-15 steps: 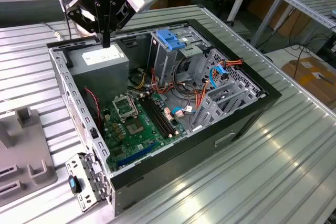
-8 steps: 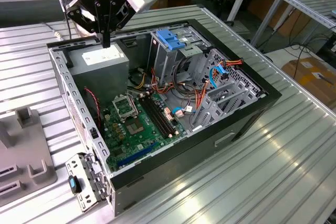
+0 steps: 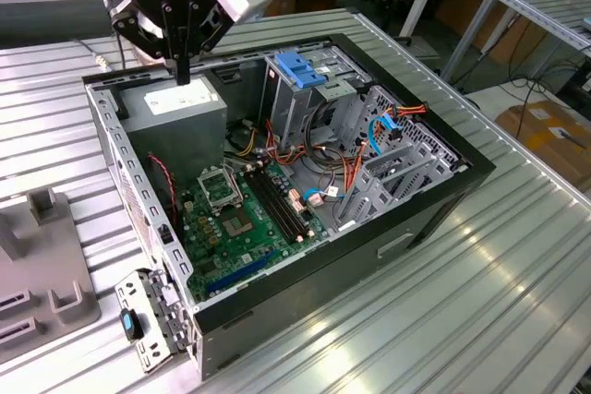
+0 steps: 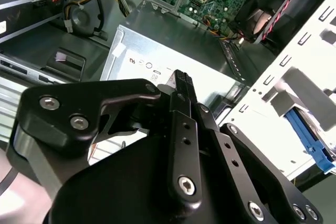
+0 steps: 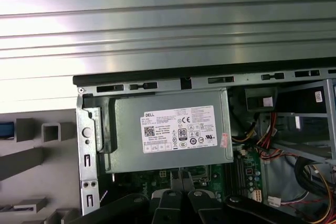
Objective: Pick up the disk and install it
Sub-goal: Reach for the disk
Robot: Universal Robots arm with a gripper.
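Disk (image 5: 4,129): a blue edge in the first wrist view, beside the grey fixture (image 5: 52,129), outside the case (image 5: 210,74) and well apart from the gripper (image 5: 178,177). Mostly cut off, so cannot tell for sure that it is the disk.

Gripper (image 3: 183,71): fingers pressed together, nothing pinched between them. Hangs tip-down over the power supply (image 3: 175,108) at the far left corner of the case (image 3: 406,228) in the exterior view. Close above the supply's top; cannot tell whether touching. Seen from behind in the second wrist view (image 4: 181,80), with the supply (image 4: 173,40) just past the tips.

Power supply (image 5: 173,129): grey box, white label on top, tucked against the case rim.

Motherboard (image 3: 240,219): green, flat on the case floor, nearer than the supply.

Cage (image 3: 286,103): tall, grey, upright, to the exterior view's right of the supply, blue latch (image 3: 297,66) on top. Further right: blue cables (image 3: 379,131) among red and orange wires.

Fixture (image 3: 46,256): on the ribbed metal table (image 3: 462,320) at the exterior view's near left, apart from the case.

Bracket (image 3: 148,320): grey, at the case's near left corner.
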